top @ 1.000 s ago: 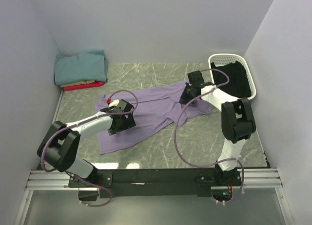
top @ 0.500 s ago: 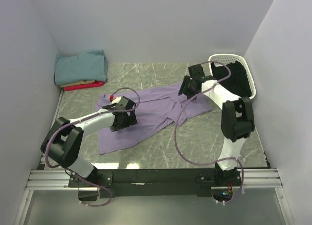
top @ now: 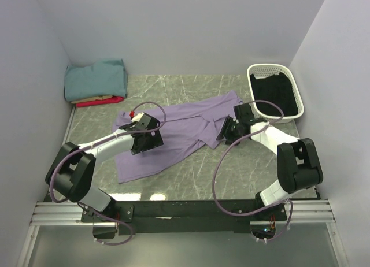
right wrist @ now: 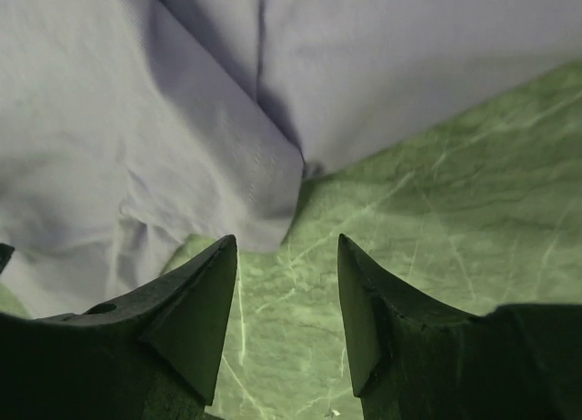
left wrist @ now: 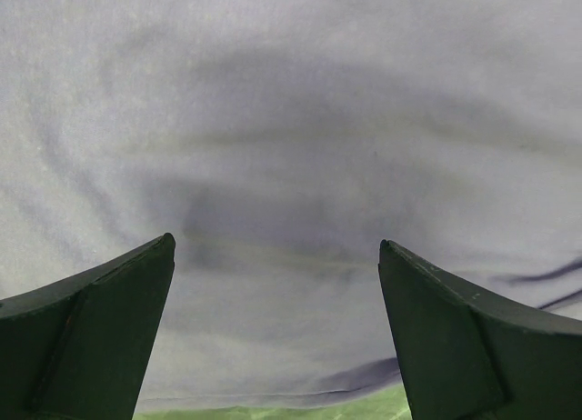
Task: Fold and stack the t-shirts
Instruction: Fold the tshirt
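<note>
Lying spread and rumpled across the middle of the green marbled tabletop (top: 248, 169), the lavender shirt (top: 185, 128) runs from the near left toward the far right, not yet folded. The left fingers (left wrist: 91, 338) hang low over its left half, spread wide, with only flat purple cloth showing between them and nothing gripped. The right fingers (right wrist: 195, 315) sit at the shirt's right edge, parted, with bare tabletop between them and a folded flap of cloth just beyond their tips; they hold nothing. In the far left corner, well apart, folded shirts are piled: the teal shirt (top: 95, 79) on top, the tan shirt (top: 92, 98) under it, the red shirt (top: 101, 103) at the bottom. A white basket (top: 269, 66) stands at the far right with dark cloth (top: 277, 93) inside.
</note>
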`<state>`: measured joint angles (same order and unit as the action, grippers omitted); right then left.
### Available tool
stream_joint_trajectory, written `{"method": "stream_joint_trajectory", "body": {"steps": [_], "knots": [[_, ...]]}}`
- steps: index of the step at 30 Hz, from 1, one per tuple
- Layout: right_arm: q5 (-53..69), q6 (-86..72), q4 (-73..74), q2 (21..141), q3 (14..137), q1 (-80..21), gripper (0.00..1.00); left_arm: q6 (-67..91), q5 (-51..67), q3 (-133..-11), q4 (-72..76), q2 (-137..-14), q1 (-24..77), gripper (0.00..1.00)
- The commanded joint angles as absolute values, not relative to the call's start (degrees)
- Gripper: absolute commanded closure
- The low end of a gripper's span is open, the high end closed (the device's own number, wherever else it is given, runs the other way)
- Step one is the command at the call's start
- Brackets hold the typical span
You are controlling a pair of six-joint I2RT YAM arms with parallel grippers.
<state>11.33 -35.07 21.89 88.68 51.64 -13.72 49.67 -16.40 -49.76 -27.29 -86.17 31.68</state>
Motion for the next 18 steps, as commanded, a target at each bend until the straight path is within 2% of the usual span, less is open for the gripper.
{"method": "stream_joint_trajectory", "body": {"steps": [1,18], "knots": [[15.8,-37.0,14.0,85.5,48.9,-13.7,0.45,48.7,-16.1,-50.9,-26.3,-84.1,31.4,0.01],[17.6,-38.0,8.5,91.6,47.0,-13.7,0.44,48.6,-17.1,-50.0,-26.9,-83.8,31.5,0.01]]}}
